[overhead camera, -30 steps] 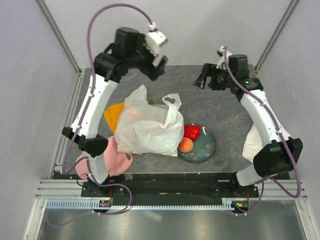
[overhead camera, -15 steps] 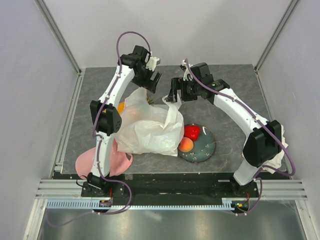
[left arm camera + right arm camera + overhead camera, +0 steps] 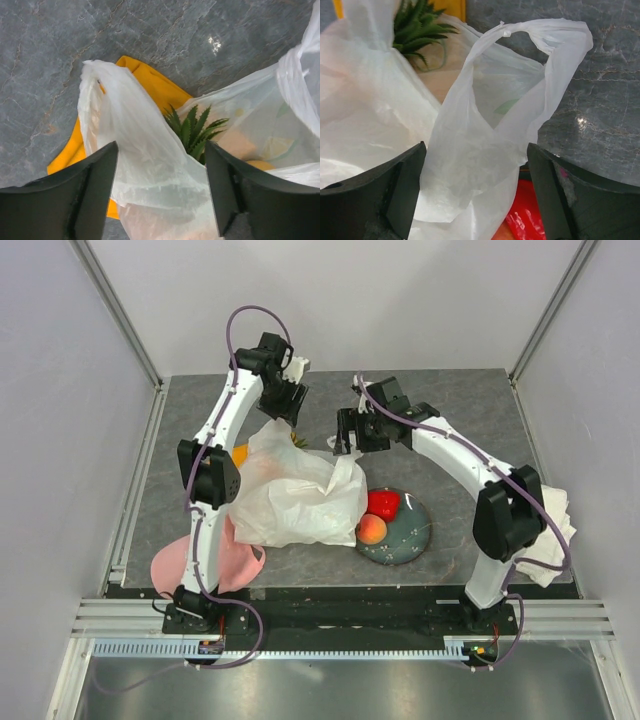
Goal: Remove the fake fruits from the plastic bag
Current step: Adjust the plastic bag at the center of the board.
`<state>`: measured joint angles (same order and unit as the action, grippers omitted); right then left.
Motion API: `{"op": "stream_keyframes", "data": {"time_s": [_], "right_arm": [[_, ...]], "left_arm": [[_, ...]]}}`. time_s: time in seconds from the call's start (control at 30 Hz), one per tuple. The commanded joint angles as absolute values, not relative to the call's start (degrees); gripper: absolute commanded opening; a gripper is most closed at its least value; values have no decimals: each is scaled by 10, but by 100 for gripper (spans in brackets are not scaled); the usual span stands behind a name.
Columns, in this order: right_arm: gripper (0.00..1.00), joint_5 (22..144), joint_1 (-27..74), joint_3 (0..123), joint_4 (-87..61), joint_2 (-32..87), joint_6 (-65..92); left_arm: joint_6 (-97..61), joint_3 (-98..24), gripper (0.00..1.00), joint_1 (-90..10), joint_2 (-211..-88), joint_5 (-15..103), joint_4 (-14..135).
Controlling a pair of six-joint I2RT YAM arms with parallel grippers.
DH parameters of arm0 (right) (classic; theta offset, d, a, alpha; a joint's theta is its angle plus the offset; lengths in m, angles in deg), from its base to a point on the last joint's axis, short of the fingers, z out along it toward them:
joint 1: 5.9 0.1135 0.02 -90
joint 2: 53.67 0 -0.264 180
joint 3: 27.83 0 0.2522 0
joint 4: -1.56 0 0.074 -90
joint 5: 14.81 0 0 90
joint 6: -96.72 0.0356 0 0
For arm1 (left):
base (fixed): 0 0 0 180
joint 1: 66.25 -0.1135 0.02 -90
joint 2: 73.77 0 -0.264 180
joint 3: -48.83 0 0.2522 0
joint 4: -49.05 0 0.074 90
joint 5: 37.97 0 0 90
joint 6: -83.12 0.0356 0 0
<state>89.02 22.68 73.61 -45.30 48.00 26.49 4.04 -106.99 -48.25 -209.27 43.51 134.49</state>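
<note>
The translucent white plastic bag lies mid-table, its mouth toward the back. My left gripper is open above the bag's left loop handle, which stands between the jaws. My right gripper is open over the right loop handle, which also lies between the jaws. A pineapple's green crown shows in the bag's mouth, also in the right wrist view. Orange-tan fruit shapes show through the plastic. A red pepper and a peach lie on a dark plate.
An orange cloth lies under the bag's left side. A pink cloth lies at the front left. A folded white towel sits at the right edge. The grey stone-look tabletop has walls on three sides.
Both arms have swung in from the back toward the bag's mouth. Each open gripper has come down around a loop handle. The bag's handles sit lower than before.
</note>
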Motion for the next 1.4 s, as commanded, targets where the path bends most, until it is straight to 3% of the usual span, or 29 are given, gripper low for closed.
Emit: {"op": "stream_keyframes", "data": {"time_s": [0.0, 0.03, 0.07, 0.17, 0.23, 0.27, 0.3, 0.57, 0.73, 0.9, 1.03, 1.23, 1.3, 1.33, 1.37], "right_arm": [[79, 861, 234, 784, -455, 521, 251], [74, 859, 234, 794, -455, 530, 248], [70, 860, 234, 817, -456, 548, 241], [36, 854, 234, 871, -456, 582, 221], [21, 843, 234, 904, -454, 600, 210], [4, 829, 234, 942, -450, 615, 205], [0, 822, 233, 963, -446, 624, 196], [0, 778, 233, 1227, -397, 710, 125], [0, 764, 232, 1244, -362, 690, 86], [0, 796, 232, 1115, -355, 615, 39], [2, 817, 232, 919, -357, 531, 41], [10, 859, 237, 760, -387, 467, 101], [22, 882, 242, 748, -407, 459, 98], [37, 890, 243, 744, -427, 453, 98], [41, 898, 243, 747, -439, 450, 97]], "left_arm": [[40, -1104, 58, -492, -2100, 419, 1350], [45, -1106, 54, -496, -2098, 410, 1347], [45, -1106, 35, -499, -2097, 410, 1344], [44, -1107, 2, -515, -2090, 410, 1329], [39, -1112, 2, -530, -2082, 393, 1311], [35, -1113, 1, -535, -2068, 386, 1299], [31, -1113, 2, -540, -2059, 380, 1287], [1, -1113, 2, -572, -1962, 315, 1087], [-20, -1102, 2, -571, -1891, 251, 995], [-14, -1002, 2, -571, -1789, 193, 974], [21, -715, 1, -569, -1629, 175, 977], [25, -405, 2, -569, -1487, 198, 979], [13, -345, 2, -569, -1448, 212, 980], [10, -330, 2, -569, -1439, 219, 981], [6, -318, 2, -569, -1431, 227, 982]]}}
